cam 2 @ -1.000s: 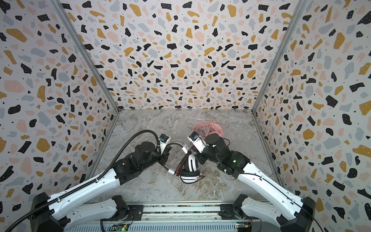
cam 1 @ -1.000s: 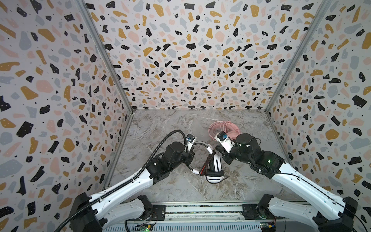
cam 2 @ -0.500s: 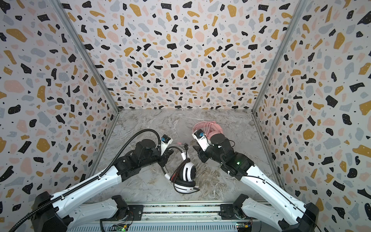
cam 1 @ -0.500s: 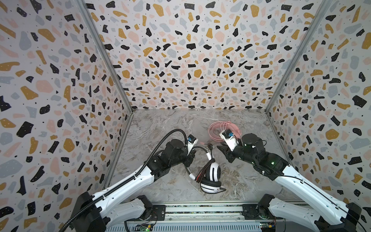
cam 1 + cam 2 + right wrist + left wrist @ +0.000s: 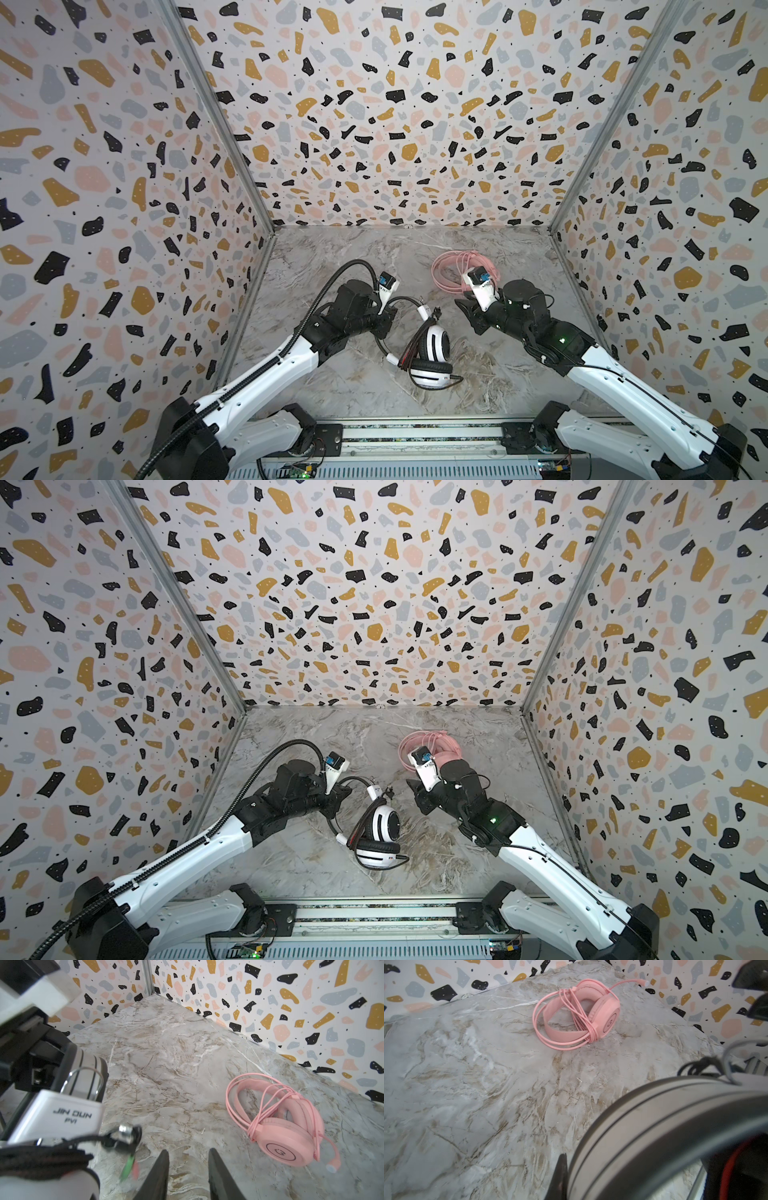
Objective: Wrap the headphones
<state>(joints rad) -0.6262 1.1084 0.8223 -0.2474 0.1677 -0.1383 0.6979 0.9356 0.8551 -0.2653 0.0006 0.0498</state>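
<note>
Backed away from the white-and-black headset (image 5: pixel 434 345), the right gripper (image 5: pixel 467 316) now stands just clear of it, jaws partly spread with nothing between them. The left gripper (image 5: pixel 387 322) stays clamped on that headset's band, earcups just past its jaw tips. Beyond the right jaws lies the pink headset (image 5: pixel 286 1132), its cable (image 5: pixel 592 1031) looped around it.

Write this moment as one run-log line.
left gripper: shut on white-and-black headset | right gripper: open, empty | pink headset: cable wrapped, lying apart

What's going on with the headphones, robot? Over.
Left gripper shut on band of white-and-black headset. Right gripper open, empty. Black cable bunched across it; pink headset lies wrapped behind. Nothing blocking.
</note>
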